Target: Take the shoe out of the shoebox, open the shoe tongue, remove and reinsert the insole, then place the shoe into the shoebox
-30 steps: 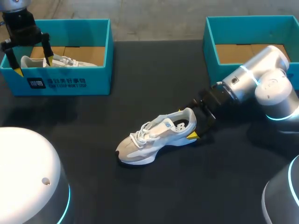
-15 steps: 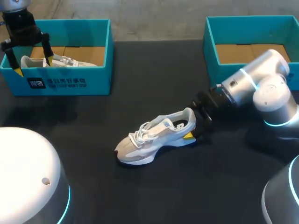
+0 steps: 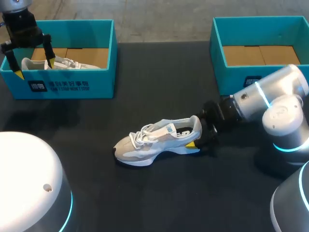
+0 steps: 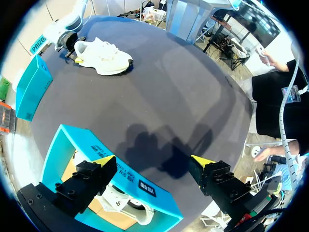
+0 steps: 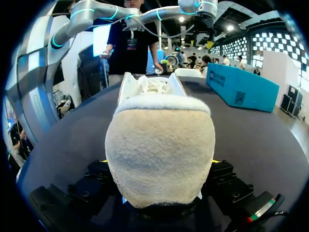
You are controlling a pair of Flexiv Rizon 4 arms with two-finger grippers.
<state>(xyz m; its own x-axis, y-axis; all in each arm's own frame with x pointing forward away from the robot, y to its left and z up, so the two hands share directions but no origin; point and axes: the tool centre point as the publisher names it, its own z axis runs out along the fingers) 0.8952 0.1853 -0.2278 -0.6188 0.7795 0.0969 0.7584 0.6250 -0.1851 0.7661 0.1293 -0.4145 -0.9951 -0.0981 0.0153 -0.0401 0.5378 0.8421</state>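
Note:
A white and beige sneaker stands on the black table near its middle, toe to the left. My right gripper comes in from the right and is shut on the sneaker's heel. In the right wrist view the fuzzy beige heel fills the gap, with a finger pressed against each side. My left gripper hangs open over the left teal shoebox, above a second white shoe. In the left wrist view my left gripper holds nothing over that shoebox, and the sneaker lies far ahead.
A second teal shoebox with a bare cardboard floor stands at the back right, just behind my right arm. Dark tabletop stretches in front of the sneaker and between the two boxes.
My right gripper closed on the sneaker's heel and drew nearer the front edge, its arm shifting right. The sneaker turned with it, toe swinging left. The left arm kept still.

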